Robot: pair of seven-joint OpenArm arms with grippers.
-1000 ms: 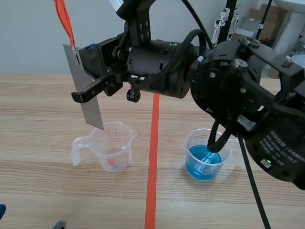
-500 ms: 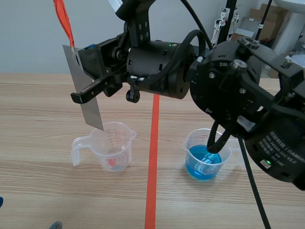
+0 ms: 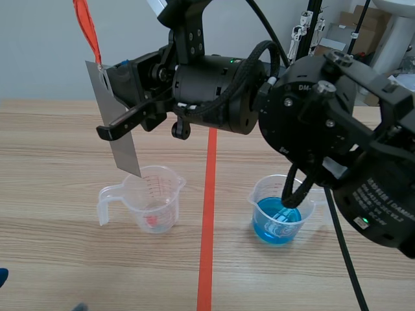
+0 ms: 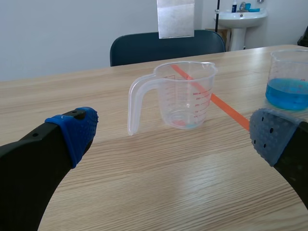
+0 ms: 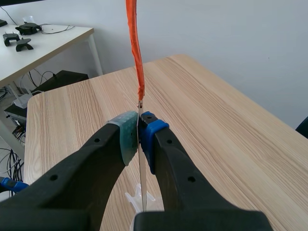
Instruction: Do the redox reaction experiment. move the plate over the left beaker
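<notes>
A grey metal plate (image 3: 115, 123) with an orange-red tape strip (image 3: 86, 23) on its top hangs upright, and my right gripper (image 3: 111, 110) is shut on it. The plate's lower corner is just above the rim of the left beaker (image 3: 154, 197), a clear beaker with a trace of red liquid. In the right wrist view the plate (image 5: 141, 163) is edge-on between the pads of the right gripper (image 5: 138, 132). My left gripper (image 4: 173, 139) stands open low over the table, and the left beaker (image 4: 185, 94) is ahead of it. The plate's lower end (image 4: 175, 18) hangs above that beaker.
A second beaker (image 3: 279, 210) with blue liquid stands right of the orange-red line, under the right arm's wrist; it also shows beside the left gripper's right finger as the blue beaker (image 4: 289, 79). A chair back (image 4: 166, 45) stands beyond the table's far edge.
The plate, the right arm and both beakers have not moved. The left gripper's fingertips at the scene's bottom left edge show about as much as before.
</notes>
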